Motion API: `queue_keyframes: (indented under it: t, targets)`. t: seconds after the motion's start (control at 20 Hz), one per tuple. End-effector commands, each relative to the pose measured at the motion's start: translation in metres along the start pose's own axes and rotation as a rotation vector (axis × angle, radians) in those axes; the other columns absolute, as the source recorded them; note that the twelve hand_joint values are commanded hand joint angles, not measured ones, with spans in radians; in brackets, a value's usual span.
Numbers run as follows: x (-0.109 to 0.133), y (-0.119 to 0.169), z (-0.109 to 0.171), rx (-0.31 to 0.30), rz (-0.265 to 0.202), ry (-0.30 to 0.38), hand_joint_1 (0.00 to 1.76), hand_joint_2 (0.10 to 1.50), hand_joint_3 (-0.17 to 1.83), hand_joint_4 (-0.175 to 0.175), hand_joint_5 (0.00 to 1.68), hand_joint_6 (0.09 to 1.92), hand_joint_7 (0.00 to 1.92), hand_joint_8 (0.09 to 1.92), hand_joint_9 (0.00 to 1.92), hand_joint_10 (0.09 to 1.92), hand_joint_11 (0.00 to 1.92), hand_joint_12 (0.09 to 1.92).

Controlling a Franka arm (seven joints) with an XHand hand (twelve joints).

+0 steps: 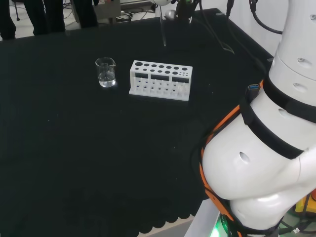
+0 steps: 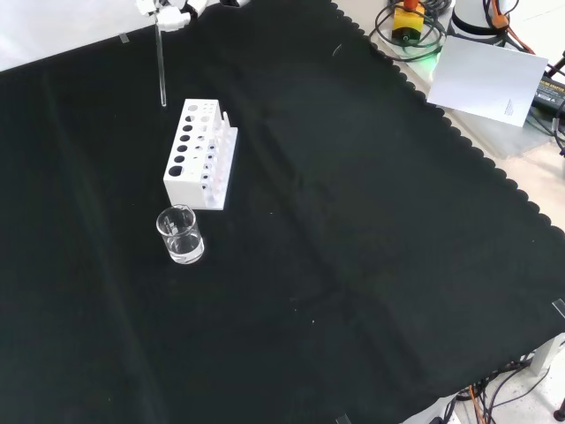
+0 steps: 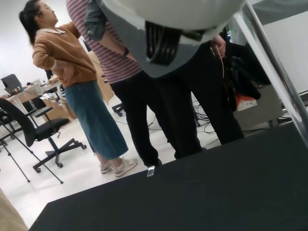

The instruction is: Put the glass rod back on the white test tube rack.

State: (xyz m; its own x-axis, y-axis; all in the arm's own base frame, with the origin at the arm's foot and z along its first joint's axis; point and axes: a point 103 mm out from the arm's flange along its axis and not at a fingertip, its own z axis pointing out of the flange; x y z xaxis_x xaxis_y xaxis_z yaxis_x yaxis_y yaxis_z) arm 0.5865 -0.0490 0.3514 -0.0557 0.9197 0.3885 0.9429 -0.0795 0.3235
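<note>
In the front view, a small clear beaker [image 2: 181, 235] is seen nearest the camera, standing upright on the black cloth [image 2: 353, 265] with a little clear liquid in its bottom. Just beyond it, toward twelve o'clock, the white test tube rack [image 2: 199, 153] is set lengthwise, its row of round holes facing up; the two are close but apart. Farther still, at about eleven o'clock from the rack, the glass rod [image 2: 161, 66] is held upright above the cloth, its lower tip hanging free in the air just short of the rack's far end and not touching it. At the rod's upper end, at the view's top edge, a small part of the hand [image 2: 169, 14] is seen closed on the rod; how far the fingers are curled cannot be told beyond that pinch.

In the head view, the arm's white links [image 1: 266, 163] are nearest. Past them, the rack [image 1: 160, 80] lies across the cloth [image 1: 74, 158] with the beaker [image 1: 106, 72] at its nine o'clock. The rod [image 1: 162, 30] is seen beyond the rack, at about twelve o'clock from it, nearly vertical and slightly tilted, its tip clear of the rack's top.

In the wrist view, the rod [image 3: 276, 72] is shown as a clear slanted bar close to the camera, with the cloth's edge [image 3: 192, 192] beyond it.
</note>
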Motion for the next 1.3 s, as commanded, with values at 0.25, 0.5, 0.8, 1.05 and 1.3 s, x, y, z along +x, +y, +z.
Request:
queue_keyframes:
  t: [0.25,0.5,0.8,1.05,1.3]
  targets:
    - [-0.045,-0.049,-0.051,-0.044,0.06,-0.019,1.3,0.65,0.86,-0.175,1.05,0.91,1.15,1.25,1.57,0.92,1.63,0.79]
    - [-0.054,-0.057,-0.061,-0.058,0.074,-0.027,1.3,0.65,0.86,-0.175,1.05,0.91,1.15,1.25,1.58,0.91,1.63,0.79]
    - [-0.062,-0.064,-0.062,-0.052,0.096,-0.029,1.3,0.65,0.86,-0.175,1.05,0.91,1.15,1.24,1.58,0.91,1.63,0.79]
    - [-0.063,-0.066,-0.053,-0.036,0.101,-0.023,1.3,0.65,0.86,-0.175,1.05,0.91,1.15,1.24,1.58,0.91,1.63,0.79]
    - [-0.062,-0.066,-0.049,-0.03,0.102,-0.024,1.3,0.65,0.86,-0.175,1.05,0.91,1.15,1.24,1.58,0.91,1.63,0.79]
